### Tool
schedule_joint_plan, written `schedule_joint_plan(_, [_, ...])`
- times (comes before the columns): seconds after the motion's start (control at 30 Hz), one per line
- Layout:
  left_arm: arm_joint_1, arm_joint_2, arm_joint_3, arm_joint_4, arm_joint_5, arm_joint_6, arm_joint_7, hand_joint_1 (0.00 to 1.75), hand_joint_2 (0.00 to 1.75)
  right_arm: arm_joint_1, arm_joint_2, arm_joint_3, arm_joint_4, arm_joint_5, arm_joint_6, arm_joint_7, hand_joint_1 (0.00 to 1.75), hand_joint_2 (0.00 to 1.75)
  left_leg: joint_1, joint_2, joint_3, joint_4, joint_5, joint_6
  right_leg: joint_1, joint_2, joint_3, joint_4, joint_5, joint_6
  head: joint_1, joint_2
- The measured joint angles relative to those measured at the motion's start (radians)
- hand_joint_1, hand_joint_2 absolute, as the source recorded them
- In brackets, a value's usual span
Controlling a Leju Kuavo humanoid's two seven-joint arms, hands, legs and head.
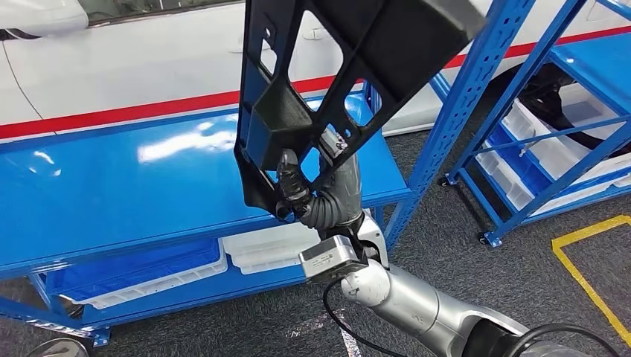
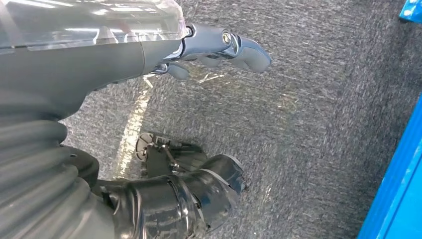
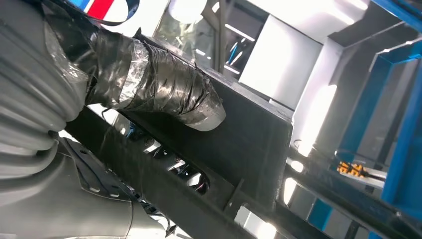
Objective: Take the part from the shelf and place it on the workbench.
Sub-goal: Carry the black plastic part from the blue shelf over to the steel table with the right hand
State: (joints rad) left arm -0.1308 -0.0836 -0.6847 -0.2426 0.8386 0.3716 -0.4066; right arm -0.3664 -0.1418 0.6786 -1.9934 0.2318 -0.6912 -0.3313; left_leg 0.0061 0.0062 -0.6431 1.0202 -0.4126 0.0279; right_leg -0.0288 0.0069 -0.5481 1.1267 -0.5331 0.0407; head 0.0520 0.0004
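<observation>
Part [image 1: 350, 67], a big black plastic frame with cut-out openings, is held up in the air over the near edge of the blue desk [image 1: 111, 186], tilted so that its lower end points down toward the desk's front rim and its upper end runs out of the top of the head view. The right hand [image 1: 294, 190] grips it at that lower end, dark fingers wrapped around one of the frame's bars, with the ribbed grey wrist cover and the silver arm coming up from below. In the right wrist view the thick thumb [image 3: 164, 92] (wrapped in shiny clear film) lies pressed flat along a black bar of the part [image 3: 249, 144], so the hold is firm on that side.

The left hand [image 2: 219, 47] hangs over the grey carpet floor [image 2: 308, 124], holding nothing; its fingers are loosely curved and apart.

The desk's top is glossy and bare where it shows, and the part does not touch it. Below the top, on a lower level, sit white bins [image 1: 268, 249]. To the right stands a blue metal shelf [image 1: 551, 134] with more white bins [image 1: 536, 141] on its levels. A yellow line [image 1: 588, 279] is marked on the floor near the shelf. Behind the desk runs a white surface with a red stripe [image 1: 149, 111].
</observation>
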Motion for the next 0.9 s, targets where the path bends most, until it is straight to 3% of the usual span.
schedule_joint_plan(0.07, [-0.001, 0.002, -0.001, 0.0, 0.001, -0.002, 0.002, 0.0, 1.75, 0.004, -0.002, 0.0, -0.014, -0.021, 0.0, -0.007, 1.75, 1.75, -0.002, -0.003, -0.015, 0.012, 0.011, -0.012, 0.003, 0.003, 0.042, -0.079, -0.009, -0.011, 0.002, 0.0])
schedule_joint_plan(0.13, [0.0, 0.004, -0.002, 0.0, 0.003, -0.004, 0.006, 0.0, 1.75, 0.01, -0.003, -0.001, -0.021, -0.05, 0.001, -0.018, 1.75, 1.75, 0.0, -0.005, -0.025, 0.012, 0.025, -0.022, 0.006, 0.0, 0.029, -0.087, -0.003, -0.033, 0.002, 0.0])
schedule_joint_plan(0.17, [0.001, 0.006, -0.004, 0.0, 0.004, -0.007, 0.008, 0.0, 1.75, 0.012, -0.003, -0.001, -0.022, -0.065, 0.002, -0.024, 1.75, 1.75, 0.002, -0.005, -0.034, 0.017, 0.017, -0.027, 0.007, -0.001, 0.02, -0.086, 0.006, -0.043, 0.002, 0.0])
schedule_joint_plan(0.23, [0.003, 0.007, -0.007, 0.0, 0.004, -0.016, 0.014, 0.0, 1.75, 0.016, -0.005, -0.003, -0.025, -0.089, 0.008, -0.037, 1.75, 1.75, 0.005, -0.005, -0.056, 0.077, -0.054, -0.035, 0.007, -0.005, -0.001, -0.086, 0.023, -0.06, 0.001, 0.0])
schedule_joint_plan(0.3, [0.004, 0.008, -0.01, 0.0, 0.004, -0.025, 0.018, 0.0, 1.75, 0.019, -0.006, -0.005, -0.028, -0.105, 0.016, -0.047, 1.75, 1.75, 0.005, -0.005, -0.081, 0.201, -0.152, -0.037, 0.014, -0.007, -0.019, -0.084, 0.039, -0.069, 0.0, 0.0])
schedule_joint_plan(0.33, [0.004, 0.008, -0.012, 0.0, 0.004, -0.028, 0.02, 0.0, 1.75, 0.021, -0.007, -0.006, -0.03, -0.113, 0.019, -0.05, 1.75, 1.75, 0.004, -0.005, -0.086, 0.258, -0.177, -0.034, 0.019, -0.008, -0.03, -0.083, 0.046, -0.072, 0.0, 0.0])
schedule_joint_plan(0.37, [0.003, 0.008, -0.014, 0.0, 0.004, -0.032, 0.021, 0.0, 1.75, 0.023, -0.007, -0.006, -0.03, -0.118, 0.021, -0.052, 1.75, 1.75, 0.001, -0.005, -0.082, 0.293, -0.178, -0.028, 0.025, -0.009, -0.041, -0.081, 0.053, -0.074, 0.0, 0.0])
schedule_joint_plan(0.4, [0.003, 0.008, -0.015, 0.0, 0.004, -0.034, 0.022, 0.0, 1.75, 0.026, -0.007, -0.007, -0.031, -0.121, 0.021, -0.052, 1.75, 1.75, -0.003, -0.006, -0.063, 0.295, -0.159, -0.019, 0.031, -0.009, -0.051, -0.078, 0.059, -0.077, 0.0, 0.0])
schedule_joint_plan(0.47, [0.002, 0.011, -0.018, 0.0, 0.005, -0.036, 0.024, 0.0, 1.75, 0.031, -0.008, -0.008, -0.031, -0.123, 0.023, -0.053, 1.75, 1.75, -0.018, -0.006, 0.015, 0.211, -0.106, 0.009, 0.041, -0.008, -0.069, -0.073, 0.07, -0.081, 0.001, 0.0])
schedule_joint_plan(0.5, [0.0, 0.013, -0.019, 0.0, 0.005, -0.036, 0.025, 0.0, 1.75, 0.032, -0.008, -0.008, -0.033, -0.123, 0.024, -0.053, 1.75, 1.75, -0.024, -0.006, 0.065, 0.143, -0.098, 0.026, 0.045, -0.008, -0.074, -0.072, 0.075, -0.082, 0.001, 0.0])
schedule_joint_plan(0.57, [-0.005, 0.018, -0.022, 0.0, 0.005, -0.036, 0.028, 0.0, 1.75, 0.033, -0.009, -0.01, -0.036, -0.123, 0.025, -0.054, 1.75, 1.75, -0.037, -0.005, 0.13, 0.03, -0.112, 0.045, 0.042, -0.011, -0.08, -0.076, 0.089, -0.076, 0.002, 0.0])
schedule_joint_plan(0.63, [-0.008, 0.018, -0.026, 0.0, 0.005, -0.036, 0.031, 0.0, 1.75, 0.036, -0.01, -0.011, -0.038, -0.124, 0.025, -0.056, 1.75, 1.75, -0.043, -0.005, 0.139, -0.018, -0.099, 0.05, 0.035, -0.013, -0.083, -0.09, 0.108, -0.066, 0.002, 0.0])
schedule_joint_plan(0.7, [-0.009, 0.019, -0.027, 0.0, 0.003, -0.038, 0.035, 0.0, 1.75, 0.041, -0.013, -0.013, -0.04, -0.124, 0.027, -0.056, 1.75, 1.75, -0.036, -0.007, 0.145, -0.058, -0.069, 0.051, 0.035, -0.01, -0.098, -0.086, 0.091, -0.056, 0.001, 0.0])
schedule_joint_plan(0.73, [-0.009, 0.02, -0.028, 0.0, 0.001, -0.04, 0.037, 0.0, 1.75, 0.043, -0.016, -0.014, -0.043, -0.123, 0.028, -0.054, 1.75, 1.75, -0.031, -0.007, 0.144, -0.075, -0.059, 0.05, 0.034, -0.008, -0.113, -0.055, 0.058, -0.051, 0.003, 0.0])
schedule_joint_plan(0.8, [-0.01, 0.021, -0.029, 0.0, -0.006, -0.047, 0.04, 0.0, 1.75, 0.049, -0.022, -0.016, -0.047, -0.122, 0.029, -0.047, 1.75, 1.75, -0.024, -0.005, 0.128, -0.069, -0.052, 0.051, 0.025, -0.006, -0.151, 0.061, -0.024, -0.037, 0.009, 0.0])
schedule_joint_plan(0.83, [-0.011, 0.021, -0.031, 0.0, -0.01, -0.051, 0.042, 0.0, 1.75, 0.053, -0.026, -0.017, -0.048, -0.121, 0.03, -0.042, 1.75, 1.75, -0.021, -0.003, 0.113, -0.057, -0.052, 0.05, 0.018, -0.006, -0.166, 0.123, -0.044, -0.03, 0.011, 0.0])
schedule_joint_plan(0.87, [-0.011, 0.021, -0.034, 0.0, -0.014, -0.054, 0.044, 0.0, 1.75, 0.057, -0.029, -0.018, -0.048, -0.121, 0.031, -0.038, 1.75, 1.75, -0.017, -0.001, 0.098, -0.042, -0.053, 0.047, 0.011, -0.006, -0.171, 0.164, -0.04, -0.021, 0.011, 0.0])
schedule_joint_plan(0.9, [-0.012, 0.021, -0.038, 0.0, -0.016, -0.056, 0.045, 0.0, 1.75, 0.06, -0.032, -0.018, -0.048, -0.12, 0.032, -0.034, 1.75, 1.75, -0.012, 0.0, 0.082, -0.025, -0.054, 0.042, 0.005, -0.006, -0.164, 0.175, -0.016, -0.012, 0.012, 0.0])
